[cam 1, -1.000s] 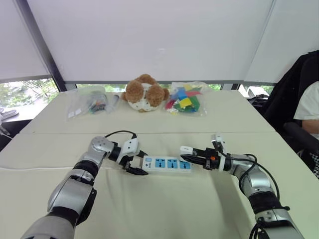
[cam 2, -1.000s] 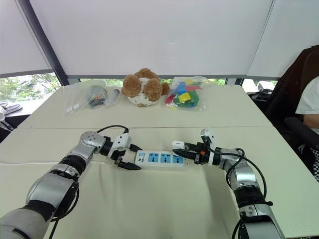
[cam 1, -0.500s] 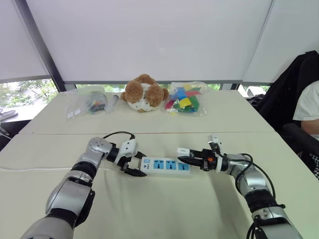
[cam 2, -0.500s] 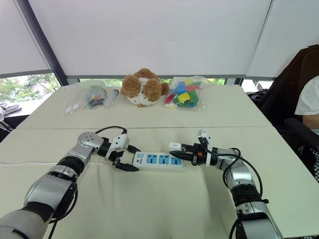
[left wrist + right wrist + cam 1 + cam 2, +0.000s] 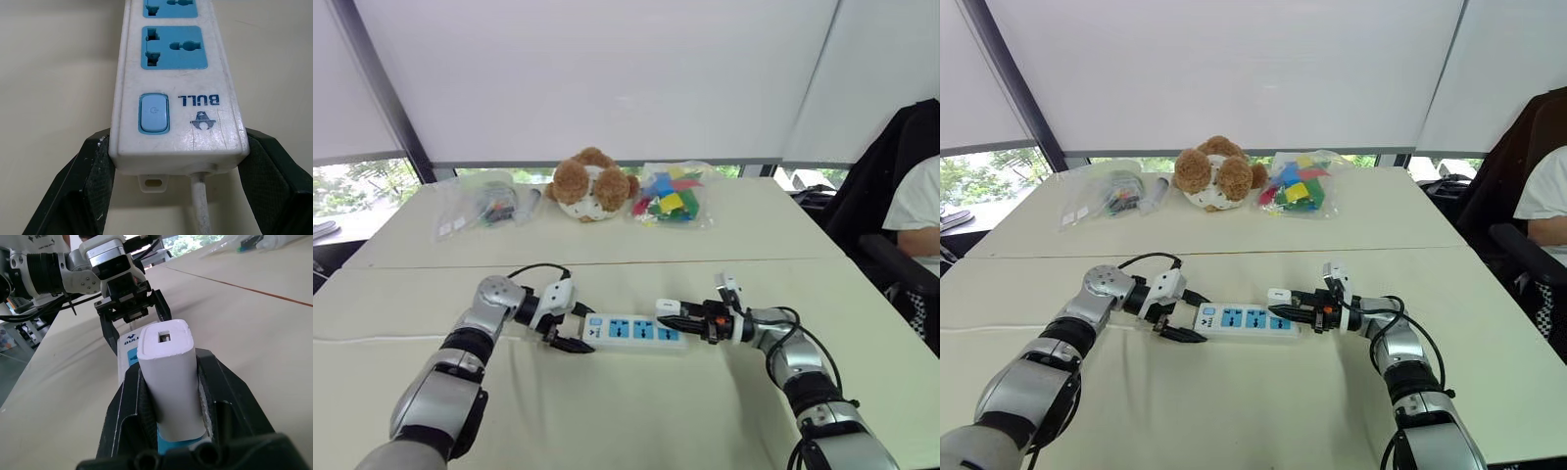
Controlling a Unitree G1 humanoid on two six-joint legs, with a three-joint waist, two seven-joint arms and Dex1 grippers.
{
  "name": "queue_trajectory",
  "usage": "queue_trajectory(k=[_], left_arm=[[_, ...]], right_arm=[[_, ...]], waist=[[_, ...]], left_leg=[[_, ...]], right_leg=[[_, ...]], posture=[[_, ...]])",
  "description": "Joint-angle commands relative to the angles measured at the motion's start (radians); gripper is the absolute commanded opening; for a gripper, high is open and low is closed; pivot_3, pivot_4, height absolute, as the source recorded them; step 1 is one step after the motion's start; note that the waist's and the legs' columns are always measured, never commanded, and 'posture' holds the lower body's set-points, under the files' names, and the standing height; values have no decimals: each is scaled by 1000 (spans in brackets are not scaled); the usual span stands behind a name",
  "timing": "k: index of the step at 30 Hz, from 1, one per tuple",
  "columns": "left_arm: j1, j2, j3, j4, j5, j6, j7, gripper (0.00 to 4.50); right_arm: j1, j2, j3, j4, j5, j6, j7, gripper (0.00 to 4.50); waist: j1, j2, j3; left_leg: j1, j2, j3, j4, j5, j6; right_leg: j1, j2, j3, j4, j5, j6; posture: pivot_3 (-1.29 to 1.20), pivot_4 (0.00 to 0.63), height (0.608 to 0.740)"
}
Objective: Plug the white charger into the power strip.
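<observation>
A white power strip (image 5: 634, 331) with blue sockets lies mid-table. My left gripper (image 5: 566, 331) is shut on its switch end; in the left wrist view the black fingers (image 5: 93, 181) press both sides of the strip (image 5: 178, 98). My right gripper (image 5: 677, 317) is shut on the white charger (image 5: 668, 306), which stands upright over the strip's right-end socket. In the right wrist view the charger (image 5: 168, 377) sits between the pads (image 5: 220, 391) with its base against a blue socket. Whether its prongs are in is hidden.
A teddy bear (image 5: 590, 184), a bag of coloured blocks (image 5: 671, 194) and a clear bag (image 5: 480, 204) lie at the table's far side. A black cable (image 5: 533, 269) loops by my left wrist. A person (image 5: 915, 211) sits at the right edge.
The camera has shifted a little. My right gripper has carried the charger slightly left and down, closer onto the strip's right end. The left gripper keeps its hold.
</observation>
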Motion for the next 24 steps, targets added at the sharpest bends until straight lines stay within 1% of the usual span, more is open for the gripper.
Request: queue_trajectory(k=[1,5,11,14,15,19,22,24], left_arm=[[62,30,-70,-63,10,17,-66,2983],[95,44,-71,-126,-12,52,-66,2983],[124,54,-63,-190,-26,83,-66,2983],[131,56,-58,-205,-26,89,-66,2983],[134,56,-56,-212,-26,91,-66,2983],[148,62,-52,-240,-28,99,-66,2983],[163,77,-57,-266,-33,105,-66,2983],[168,84,-61,-276,-34,105,-66,2983]], right_arm=[[27,0,63,81,-69,-21,47,737],[18,-2,103,178,-118,-88,76,737],[-9,10,135,316,-170,-155,72,737],[-8,15,150,371,-192,-190,61,737],[0,16,157,389,-205,-213,51,737],[25,27,168,436,-222,-247,25,737],[42,34,177,447,-230,-270,27,737],[45,36,179,444,-230,-269,38,737]], waist=[[-1,0,0],[-2,-1,-1],[-3,-8,-5],[-3,-15,-10],[-3,-16,-11],[-4,-23,-16],[-4,-30,-21],[-4,-31,-22]], left_leg=[[1,0,0,0,0,0],[6,0,1,-1,-3,5],[11,1,1,0,-5,8],[25,2,1,-3,-7,11],[27,2,1,-3,-8,12],[30,4,1,-4,-8,12],[41,4,3,-12,-8,12],[44,6,2,-15,-8,12]], right_leg=[[0,0,0,0,0,0],[5,0,1,0,-2,-1],[10,1,1,0,-3,-2],[22,2,1,-2,-6,-4],[24,2,1,-2,-7,-5],[27,4,1,-2,-8,-6],[34,3,1,-3,-9,-8],[34,5,1,-3,-10,-10]], posture=[[0,150,739],[0,150,739],[0,150,739],[0,150,739],[0,150,739],[0,150,739],[0,150,739],[0,150,739]])
